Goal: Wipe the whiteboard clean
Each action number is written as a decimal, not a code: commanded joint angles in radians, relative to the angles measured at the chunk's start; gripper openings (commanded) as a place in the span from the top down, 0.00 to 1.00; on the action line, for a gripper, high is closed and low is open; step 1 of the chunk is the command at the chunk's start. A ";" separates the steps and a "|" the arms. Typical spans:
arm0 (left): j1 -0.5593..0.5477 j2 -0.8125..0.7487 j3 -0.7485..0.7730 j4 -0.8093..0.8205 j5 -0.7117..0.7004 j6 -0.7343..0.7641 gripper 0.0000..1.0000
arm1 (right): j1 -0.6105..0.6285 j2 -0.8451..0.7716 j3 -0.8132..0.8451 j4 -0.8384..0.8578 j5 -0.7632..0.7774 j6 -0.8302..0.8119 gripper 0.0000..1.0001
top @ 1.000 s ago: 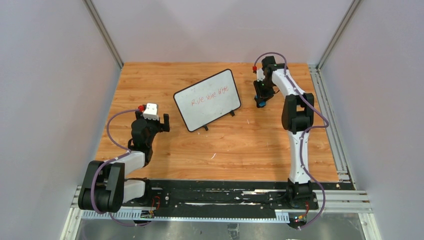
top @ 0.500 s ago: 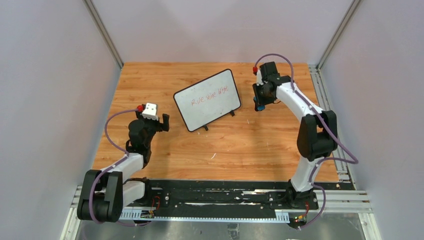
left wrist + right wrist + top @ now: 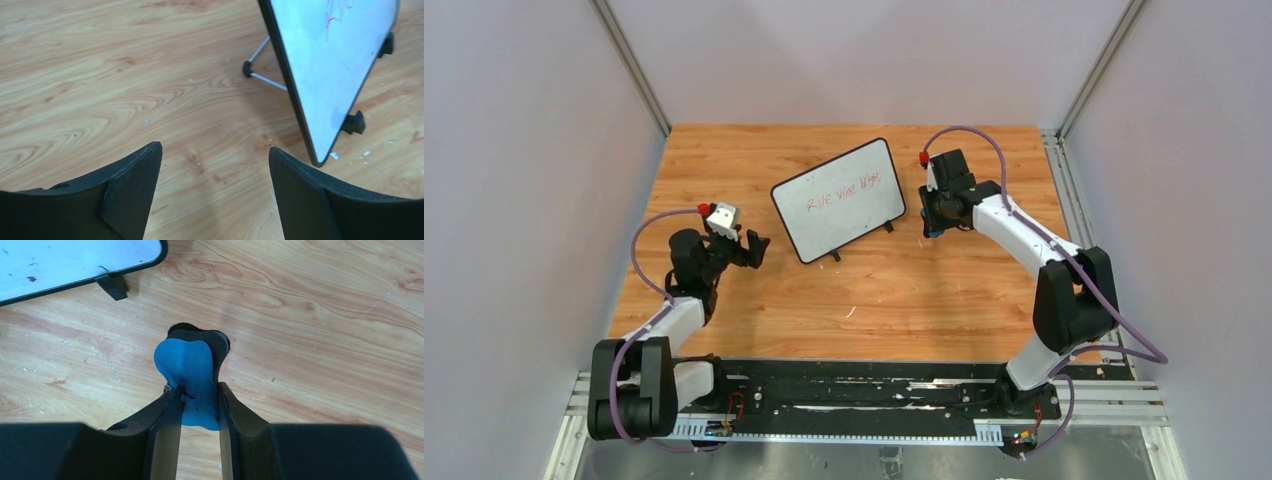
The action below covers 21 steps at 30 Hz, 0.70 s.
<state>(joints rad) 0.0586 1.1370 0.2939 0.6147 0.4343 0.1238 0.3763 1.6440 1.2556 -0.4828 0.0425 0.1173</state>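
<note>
The whiteboard point(image 3: 838, 198), white with a thin black frame, two small black feet and red writing, stands tilted at the table's middle back. Its lower corner shows in the left wrist view point(image 3: 330, 70) and its edge in the right wrist view point(image 3: 75, 260). My right gripper point(image 3: 932, 222) is just right of the board, shut on the blue-and-black eraser point(image 3: 192, 370), held above the wood. My left gripper point(image 3: 756, 248) is open and empty, just left of the board's lower left corner, low over the table point(image 3: 215, 152).
The wooden table point(image 3: 924, 290) is walled by grey panels on the left, back and right. A black rail point(image 3: 854, 390) with the arm bases runs along the near edge. A wire stand leg point(image 3: 260, 75) props the board from behind.
My right arm has moved the eraser slightly leftward and nearer, toward the board's right edge. My left gripper has shifted slightly right and lower, toward the board's corner.
</note>
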 commanded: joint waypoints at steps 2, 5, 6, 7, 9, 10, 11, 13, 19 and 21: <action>0.069 -0.024 0.093 -0.118 0.275 0.001 0.17 | 0.042 -0.048 -0.030 0.026 0.055 0.006 0.99; 0.124 -0.027 0.135 -0.172 0.388 -0.020 0.16 | 0.045 -0.059 -0.032 0.022 0.059 0.000 0.99; 0.144 -0.019 0.147 -0.172 0.429 -0.036 0.16 | 0.045 -0.066 -0.033 0.022 0.061 -0.003 0.99; 0.159 -0.004 0.162 -0.171 0.464 -0.058 0.16 | 0.047 -0.074 -0.035 0.025 0.061 -0.006 0.99; 0.184 0.046 0.202 -0.171 0.543 -0.095 0.17 | 0.048 -0.086 -0.032 0.026 0.060 -0.009 1.00; 0.187 0.081 0.221 -0.164 0.581 -0.117 0.18 | 0.048 -0.092 -0.030 0.025 0.056 -0.012 0.99; 0.188 0.120 0.241 -0.153 0.622 -0.146 0.19 | 0.049 -0.098 -0.027 0.024 0.051 -0.014 0.99; 0.189 0.203 0.287 -0.137 0.689 -0.196 0.22 | 0.049 -0.107 -0.022 0.025 0.046 -0.020 0.99; 0.187 0.312 0.357 -0.135 0.733 -0.233 0.26 | 0.052 -0.117 -0.013 0.022 0.038 -0.024 0.99; 0.187 0.328 0.374 -0.136 0.750 -0.249 0.27 | 0.054 -0.118 -0.012 0.023 0.036 -0.024 0.99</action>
<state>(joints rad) 0.2409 1.4506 0.6197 0.4679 1.0966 -0.0761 0.4126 1.5463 1.2324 -0.4679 0.0788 0.1043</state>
